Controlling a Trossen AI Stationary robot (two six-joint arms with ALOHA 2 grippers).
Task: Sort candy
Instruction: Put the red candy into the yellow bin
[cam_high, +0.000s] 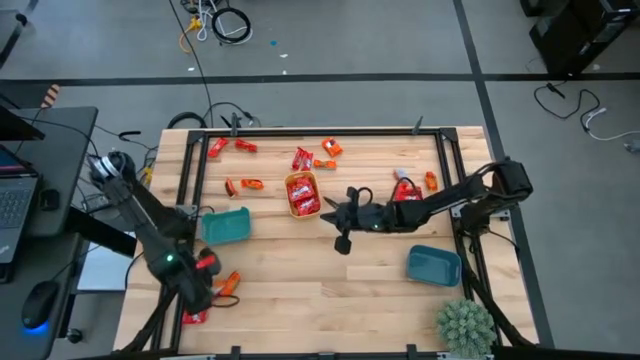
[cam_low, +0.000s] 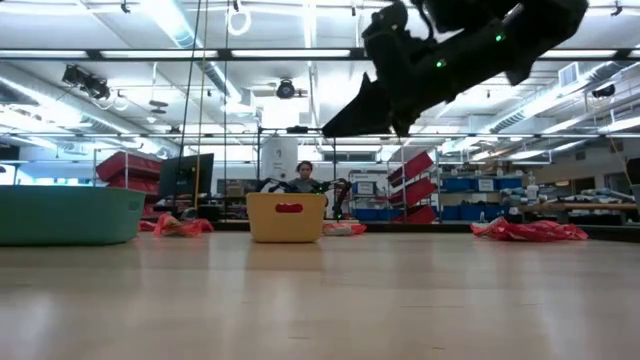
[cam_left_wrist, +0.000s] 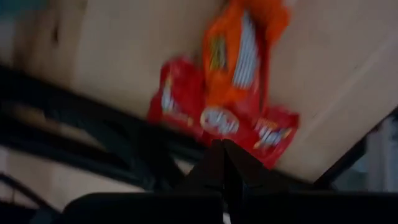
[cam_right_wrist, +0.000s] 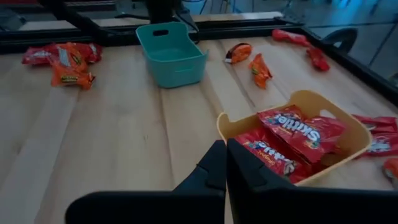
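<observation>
R claw (cam_high: 341, 222) clenched, nothing in it, hovering above the worktop (cam_high: 320, 280) near centre, just beside the yellow bowl (cam_high: 302, 194). In R wrist view the two fingers meet tip to tip, pointing at the bowl's near rim. Low view: R arm hangs from the top, clear of the wood.

L claw (cam_high: 205, 290) also clenched, empty, at the front-L corner of the worktop, over a small pile of candy (cam_left_wrist: 233, 106): orange wrapper on top of red ones, lying at the worktop edge by the black frame rail. L wrist view shows fingertips shut, just short of that pile; contact can't tell.

Candy elsewhere: red packs fill the yellow bowl (cam_right_wrist: 292, 134). Loose pcs scattered across the back half of the worktop: red ones at back-L (cam_high: 230, 146), red+orange behind the yellow bowl (cam_high: 315, 155), two L of the bowl (cam_high: 243, 185), a few by the R arm (cam_high: 415, 183).

Teal bowl (cam_high: 227, 225) at L, looks empty in R wrist view. Blue bowl (cam_high: 434, 265) at front-R, well apart from candy. Small green plant (cam_high: 465, 325) at front-R corner.

Person seated far back in the room (cam_low: 304, 176), low view, behind the yellow bowl.
</observation>
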